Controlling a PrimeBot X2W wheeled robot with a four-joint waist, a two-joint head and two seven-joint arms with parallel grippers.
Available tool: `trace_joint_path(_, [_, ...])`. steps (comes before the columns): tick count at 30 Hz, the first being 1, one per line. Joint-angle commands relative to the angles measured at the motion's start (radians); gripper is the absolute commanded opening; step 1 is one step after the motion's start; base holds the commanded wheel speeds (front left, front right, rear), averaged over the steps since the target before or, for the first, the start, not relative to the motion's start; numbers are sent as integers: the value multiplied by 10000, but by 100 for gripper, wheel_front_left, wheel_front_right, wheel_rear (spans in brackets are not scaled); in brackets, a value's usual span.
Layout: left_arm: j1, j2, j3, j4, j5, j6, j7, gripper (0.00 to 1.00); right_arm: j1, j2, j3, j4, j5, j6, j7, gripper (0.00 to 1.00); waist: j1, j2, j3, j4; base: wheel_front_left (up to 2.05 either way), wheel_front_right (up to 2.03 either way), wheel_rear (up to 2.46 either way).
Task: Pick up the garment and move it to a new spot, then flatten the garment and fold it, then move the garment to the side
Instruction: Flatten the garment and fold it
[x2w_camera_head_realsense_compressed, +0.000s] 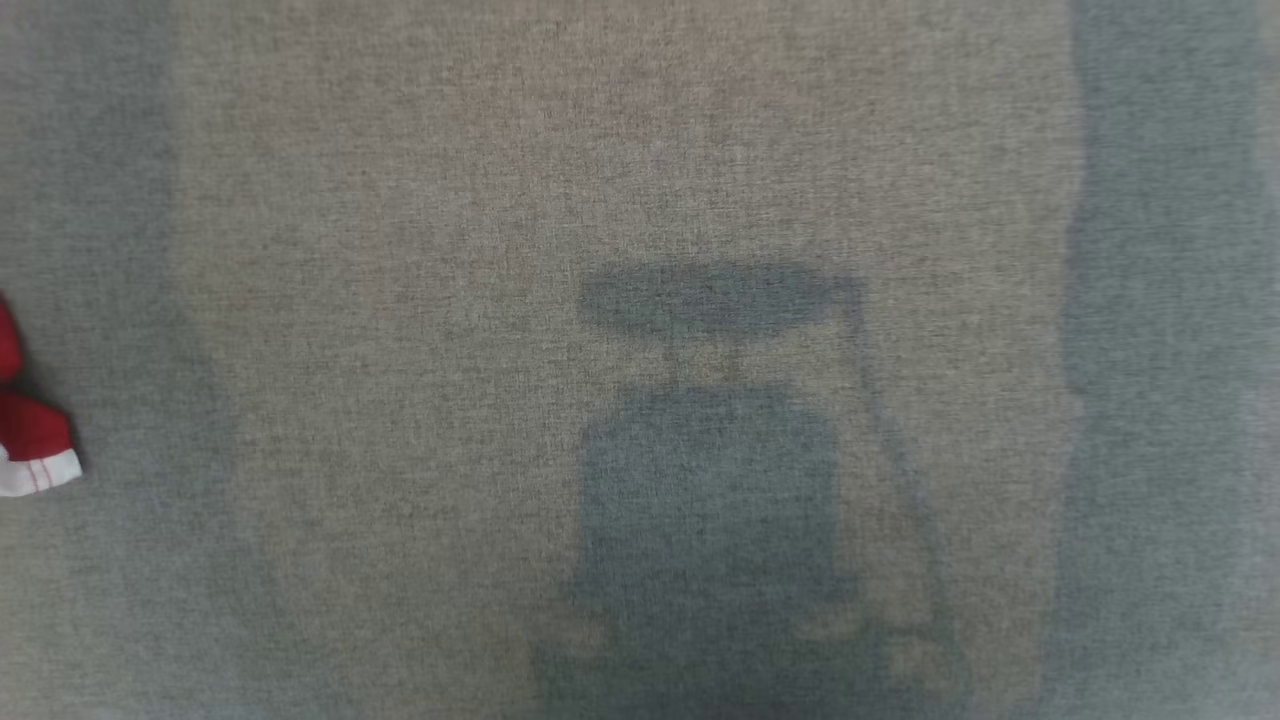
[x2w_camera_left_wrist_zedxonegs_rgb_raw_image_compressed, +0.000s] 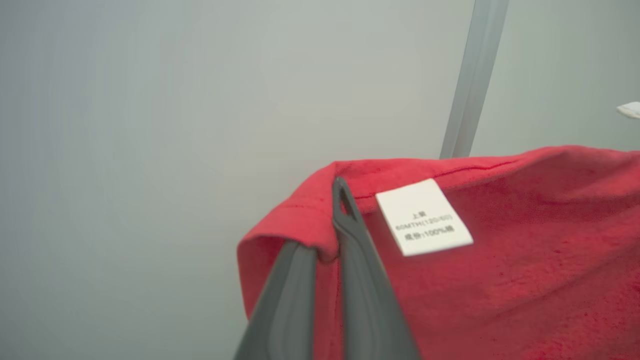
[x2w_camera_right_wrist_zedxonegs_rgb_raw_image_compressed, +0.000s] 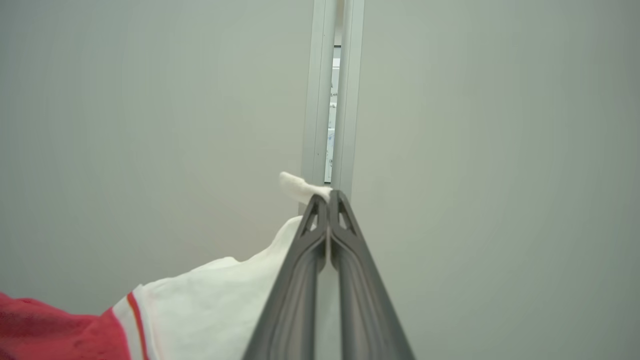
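Red garment (x2w_camera_left_wrist_zedxonegs_rgb_raw_image_compressed: 500, 280) w/ white trim was held by both grippers. In the left wrist view the L gripper (x2w_camera_left_wrist_zedxonegs_rgb_raw_image_compressed: 325, 220) was clamped on its red hem: one dark finger lay over the fabric, the other ran under the folded edge, cloth pinched btwn them. A white care label (x2w_camera_left_wrist_zedxonegs_rgb_raw_image_compressed: 424, 217) w/ small print sat just beside the upper finger, flat on the red fabric. Behind: pale wall (x2w_camera_left_wrist_zedxonegs_rgb_raw_image_compressed: 150, 125) and a grey metal post (x2w_camera_left_wrist_zedxonegs_rgb_raw_image_compressed: 472, 80)

R gripper (x2w_camera_right_wrist_zedxonegs_rgb_raw_image_compressed: 327, 197) had its fingers pressed tight together, w/ a tuft of the white trim nipped at the tips and poking out to the left of the right wrist view. From there the white part drooped to the lower left, past a thin red stripe into red fabric at the corner

Head view: grey woven tablecloth (x2w_camera_head_realsense_compressed: 640, 150) w/ the robot's shadow (x2w_camera_head_realsense_compressed: 710, 480) mid-frame. A bit of the garment, red w/ a white cuff, showed at the far left edge; couldn't tell if it touched the cloth or hung above it
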Motion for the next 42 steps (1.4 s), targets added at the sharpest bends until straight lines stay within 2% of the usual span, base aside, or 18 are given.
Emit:
trace_joint_path(1, [-434,-111,54,384,213,-34,-626,0,-427,220,-238,239,-383,-10,-358,0,-3,67,820,252,0,0,0])
trace_joint_path(4, [-1122,-217,-69,1178,509,-195,-2141,0,-1207,647,-584,750,-907,-5,-955,0,-3,67,1008,299,0,0,0])
trace_joint_path(6, [-1195,-305,-314,1660,428,-301,-2797,0,-1257,793,-445,1215,-895,-7,-1048,0,-3,67,1058,241,0,0,0])
trace_joint_path(10, [-569,-124,-1450,2148,-83,-374,-3390,0,-504,634,198,1617,22,-8,-1253,0,-3,67,1121,113,0,0,0])
trace_joint_path(13, [312,410,-2537,2058,-795,-362,-3854,0,752,285,922,1209,1210,-7,-1420,0,-3,67,897,-73,0,0,0])
trace_joint_path(17, [1894,1172,-3723,1678,-1801,-365,-4222,0,3228,-700,1823,-197,2789,-5,-1511,0,-3,67,408,-288,0,0,0])
trace_joint_path(19, [2787,1666,-4184,1404,-2170,-366,-4471,0,4781,-1300,1934,-1154,3524,-11,-1525,0,-3,67,12,-382,0,0,0])
trace_joint_path(22, [4138,2294,-4624,876,-2726,-356,-4879,0,7169,-2112,1688,-2674,4287,-5,-1559,0,-3,67,-723,-503,0,0,0])
trace_joint_path(27, [7090,3097,-5259,-408,-3489,-330,-5133,0,11537,-2970,730,-4591,4906,-14,-1589,0,-3,67,-2498,-604,0,0,0])
trace_joint_path(31, [9546,3490,-5506,-1925,-3915,328,-5307,0,14666,-3172,-40,-5890,5062,-14,-1394,0,-3,67,-3530,-631,0,0,0])
trace_joint_path(35, [12040,3922,-5585,-3688,-4454,1351,-5479,0,17292,-3088,-554,-7058,4858,-14,-1125,0,-3,67,-4380,-735,0,0,0])
trace_joint_path(40, [14901,4118,-5259,-5868,-4919,2895,-5660,0,19982,-2675,-989,-8581,4781,-13,-795,0,-3,67,-4785,-905,0,0,0])
trace_joint_path(41, [14901,4118,-5259,-5868,-4919,2895,-5660,0,19982,-2675,-989,-8581,4781,-13,-795,0,-3,67,-4785,-905,0,0,0])
trace_joint_path(42, [15437,4103,-5188,-6278,-4931,3114,-5684,0,20474,-2589,-1059,-8845,4711,-13,-739,0,-3,67,-4793,-919,0,0,0])
